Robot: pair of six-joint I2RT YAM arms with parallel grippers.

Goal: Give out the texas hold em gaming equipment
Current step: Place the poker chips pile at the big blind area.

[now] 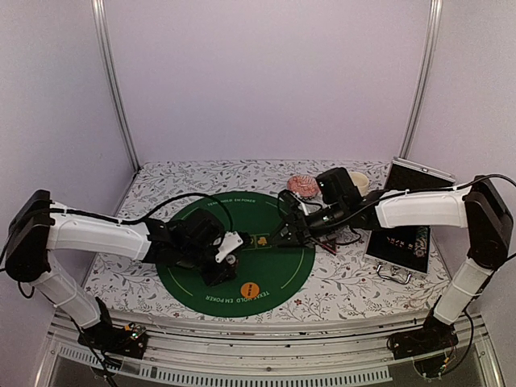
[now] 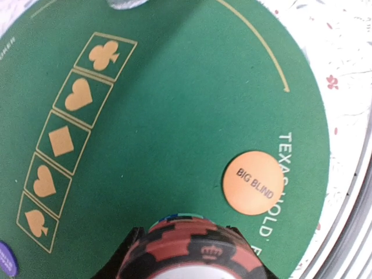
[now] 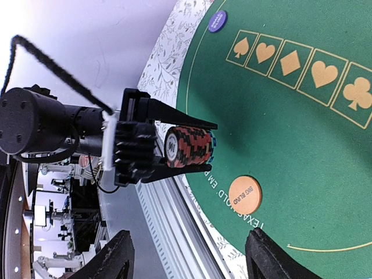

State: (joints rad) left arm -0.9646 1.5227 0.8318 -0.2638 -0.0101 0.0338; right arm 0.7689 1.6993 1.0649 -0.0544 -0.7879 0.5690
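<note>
Where the left tool pinches, the chip stack sits clamped.

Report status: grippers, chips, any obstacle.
Left gripper shut on chip stack, over green mat. Right gripper open, empty. Orange Big Blind button lies on mat close by.

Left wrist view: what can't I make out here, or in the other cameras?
- chip stack: left wrist, the bottom edge cuts it off; chip count unclear.
- purple button: left wrist, cut by the left edge; right wrist, lettering too small.
- black case: top view, right arm crosses it; contents too small.
</note>
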